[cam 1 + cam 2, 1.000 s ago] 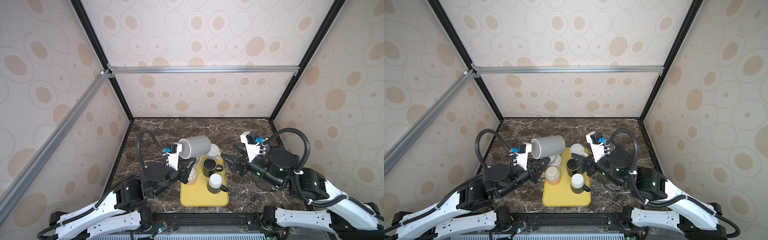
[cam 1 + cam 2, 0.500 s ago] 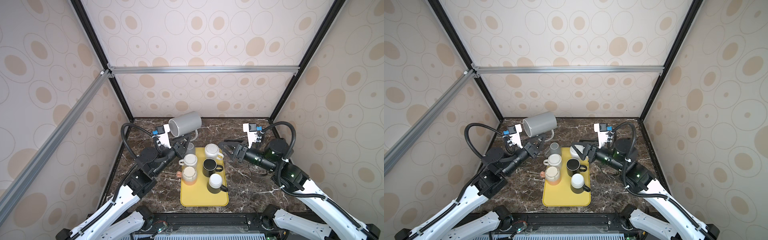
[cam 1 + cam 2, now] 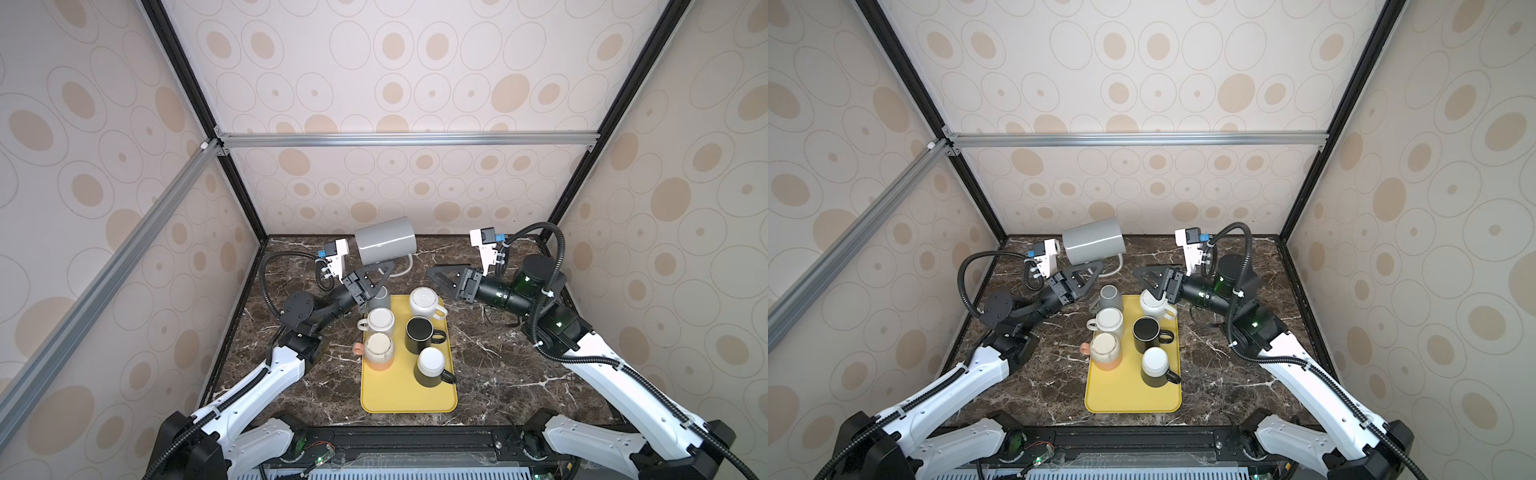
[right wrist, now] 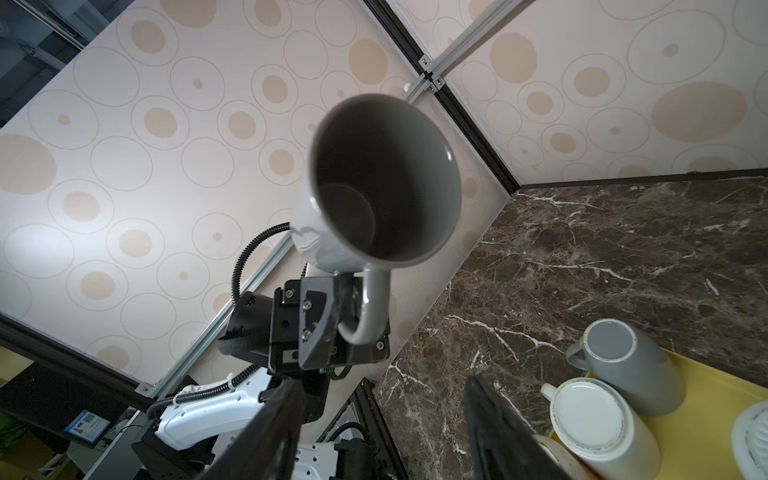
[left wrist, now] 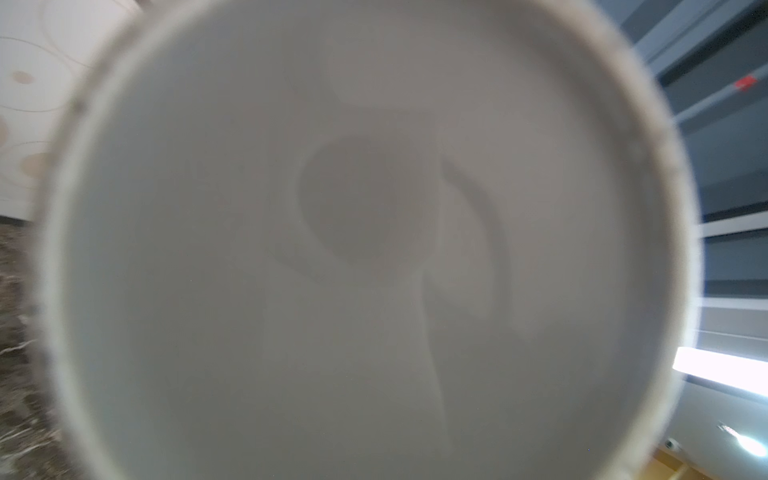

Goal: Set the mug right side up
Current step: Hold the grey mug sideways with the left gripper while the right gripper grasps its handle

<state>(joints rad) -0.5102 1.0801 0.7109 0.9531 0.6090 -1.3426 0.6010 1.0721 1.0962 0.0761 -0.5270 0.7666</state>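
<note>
mug [image 3: 386, 245]: i see it up in the air, on its side, behind the yellow tray [image 3: 407, 395].
left end effector [image 3: 384, 268]: clamped on the mug handle.
right end effector [image 4: 384, 382]: fingers apart, holding nothing.

The grey mug [image 4: 386, 174] gleams: glazed ceramic, smooth, with reflections sliding along its side. The dark marble tabletop [image 3: 498, 353] looks polished and white-veined. The yellow tray [image 3: 407, 399] looks like smooth, matt plastic. The crossbar [image 3: 407, 139] shows brushed metal.
</note>
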